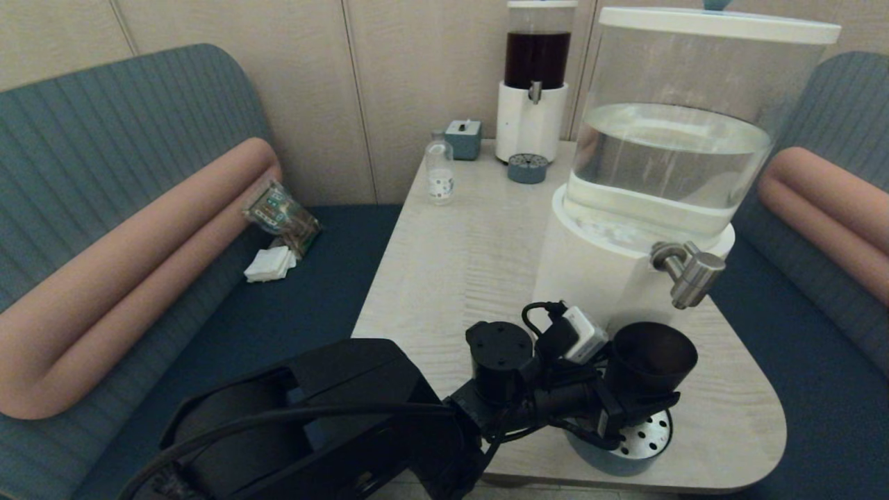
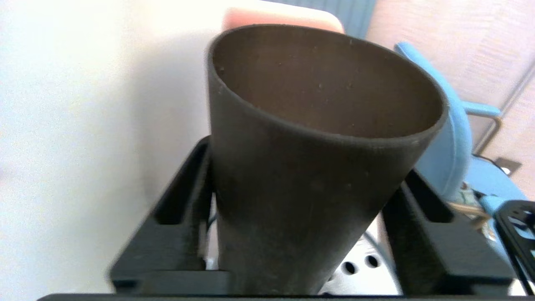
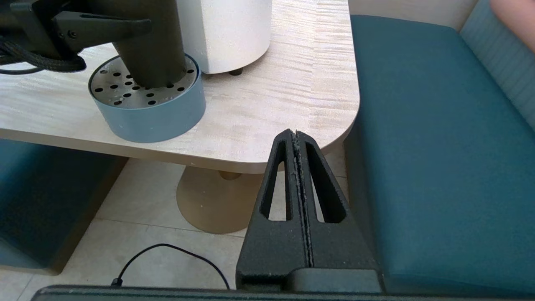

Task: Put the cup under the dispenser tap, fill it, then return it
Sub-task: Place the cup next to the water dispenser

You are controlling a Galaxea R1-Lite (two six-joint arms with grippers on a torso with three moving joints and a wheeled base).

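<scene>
The dark tapered cup [image 1: 653, 357] stands on the perforated top of the blue-grey drip tray [image 1: 649, 434], just below and slightly left of the brushed-metal dispenser tap [image 1: 691, 274]. My left gripper [image 1: 635, 406] is shut on the cup's lower half. In the left wrist view the cup [image 2: 309, 159] fills the space between the two black fingers [image 2: 184, 209], and its inside looks empty. The right wrist view shows the cup [image 3: 150, 42] resting on the tray [image 3: 154, 113]. My right gripper [image 3: 294, 134] is shut and empty, parked low off the table's near right corner.
The large white-based dispenser [image 1: 597, 271] with a clear water tank stands right behind the cup. At the table's far end are a dark-liquid dispenser [image 1: 535, 83], a small clear bottle [image 1: 439, 173] and a grey box [image 1: 463, 137]. Teal benches flank the table [image 1: 444, 264].
</scene>
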